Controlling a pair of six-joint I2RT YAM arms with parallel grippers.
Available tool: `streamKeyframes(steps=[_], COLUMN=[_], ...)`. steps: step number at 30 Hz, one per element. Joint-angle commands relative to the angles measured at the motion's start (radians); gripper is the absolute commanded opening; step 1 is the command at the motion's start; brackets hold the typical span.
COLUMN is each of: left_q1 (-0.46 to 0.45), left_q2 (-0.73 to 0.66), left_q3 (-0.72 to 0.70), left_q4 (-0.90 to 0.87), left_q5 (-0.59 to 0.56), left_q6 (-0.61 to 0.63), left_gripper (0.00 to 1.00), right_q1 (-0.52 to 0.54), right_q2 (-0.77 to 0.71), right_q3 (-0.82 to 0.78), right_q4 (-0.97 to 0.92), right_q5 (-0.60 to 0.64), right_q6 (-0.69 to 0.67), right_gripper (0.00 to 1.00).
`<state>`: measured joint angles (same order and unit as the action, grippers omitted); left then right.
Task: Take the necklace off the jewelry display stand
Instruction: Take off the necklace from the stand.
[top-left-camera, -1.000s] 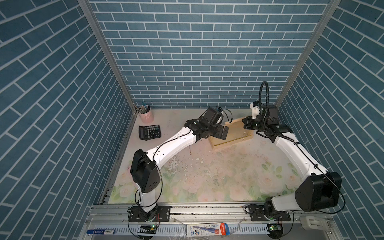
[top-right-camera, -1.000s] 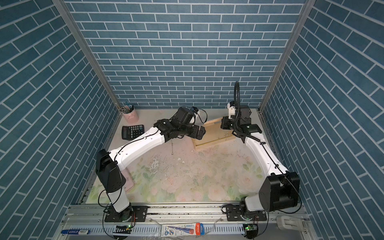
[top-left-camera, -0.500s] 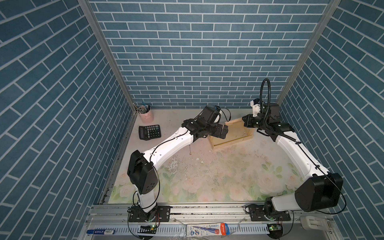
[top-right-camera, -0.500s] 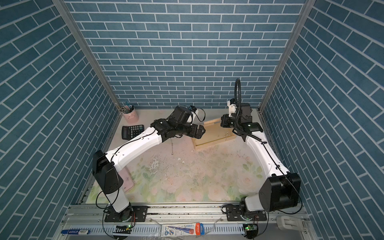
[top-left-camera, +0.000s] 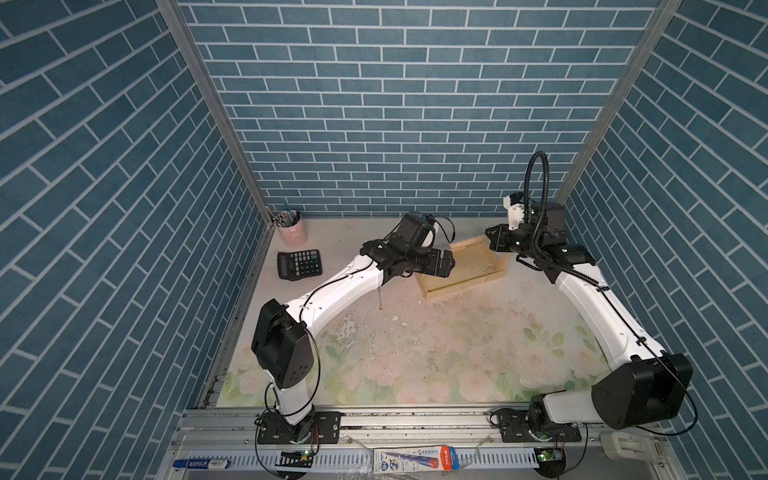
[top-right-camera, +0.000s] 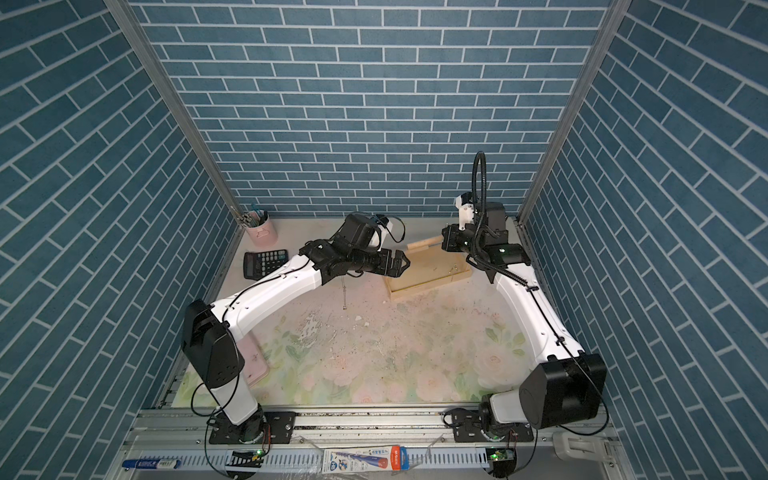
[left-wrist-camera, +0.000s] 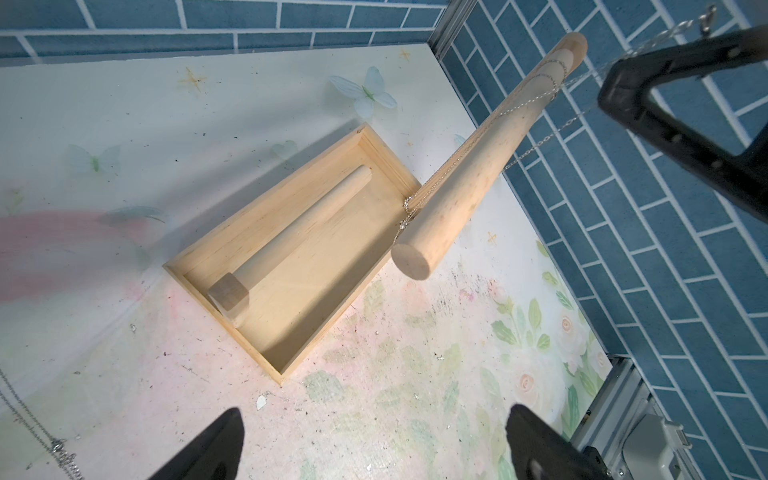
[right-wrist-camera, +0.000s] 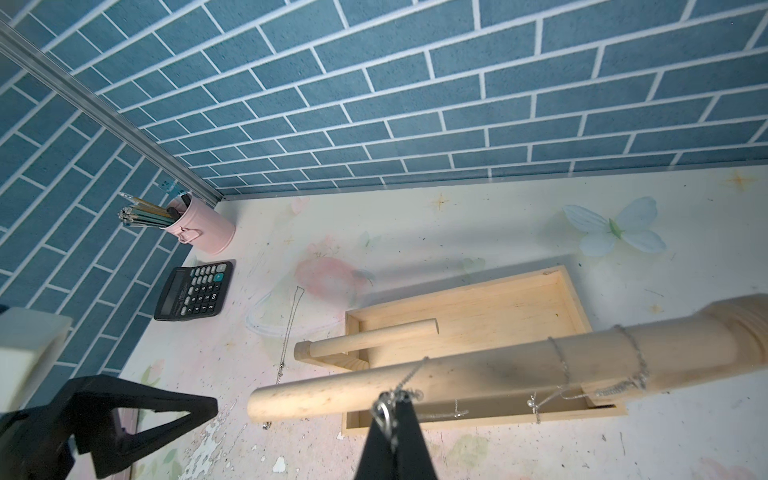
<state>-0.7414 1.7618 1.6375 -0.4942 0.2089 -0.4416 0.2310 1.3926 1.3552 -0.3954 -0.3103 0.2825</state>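
So the whole cell is boxed in by blue brick-print panels with white grout lines: back wall (top-left-camera: 395, 104) at 12 o'clock, side walls at 9 (top-left-camera: 83, 208) and 3 (top-left-camera: 706, 249). Bare aluminium corner posts stand at roughly 11 (top-left-camera: 218, 112) and 1 (top-left-camera: 611, 99). The floor is a pale tabletop (top-left-camera: 457, 353) with a faded rose-and-leaf print, scuffed and flaky around the middle (top-left-camera: 349, 332), with a butterfly (right-wrist-camera: 615, 228) printed toward 12. A metal rail (top-left-camera: 415, 419) runs along 6 o'clock. The light's soft and even.
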Motion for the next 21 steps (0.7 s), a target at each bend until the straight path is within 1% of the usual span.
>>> streamKeyframes(steps=[1, 10, 14, 21], left_q1=[0.017, 0.027, 0.031, 0.051], left_q2=[-0.041, -0.063, -0.075, -0.092], left_q3=[-0.032, -0.052, -0.063, -0.093], left_q4=[0.028, 0.017, 0.018, 0.008], left_q5=[0.021, -0.015, -0.019, -0.046], left_q6=[-0.03, -0.048, -0.049, -0.086], left_gripper=[1.0, 0.99, 1.0, 0.99], right_q1=[0.008, 0.04, 0.069, 0.125], right_q2=[-0.023, -0.02, -0.014, 0.01], right_q3=[0.042, 0.081, 0.102, 0.146], right_q4=[-0.033, -0.054, -0.062, -0.072], right_q5=[-0.015, -0.01, 0.003, 0.032], right_q6=[0.006, 0.009, 0.009, 0.007], right_gripper=[0.0, 0.0, 0.0, 0.0])
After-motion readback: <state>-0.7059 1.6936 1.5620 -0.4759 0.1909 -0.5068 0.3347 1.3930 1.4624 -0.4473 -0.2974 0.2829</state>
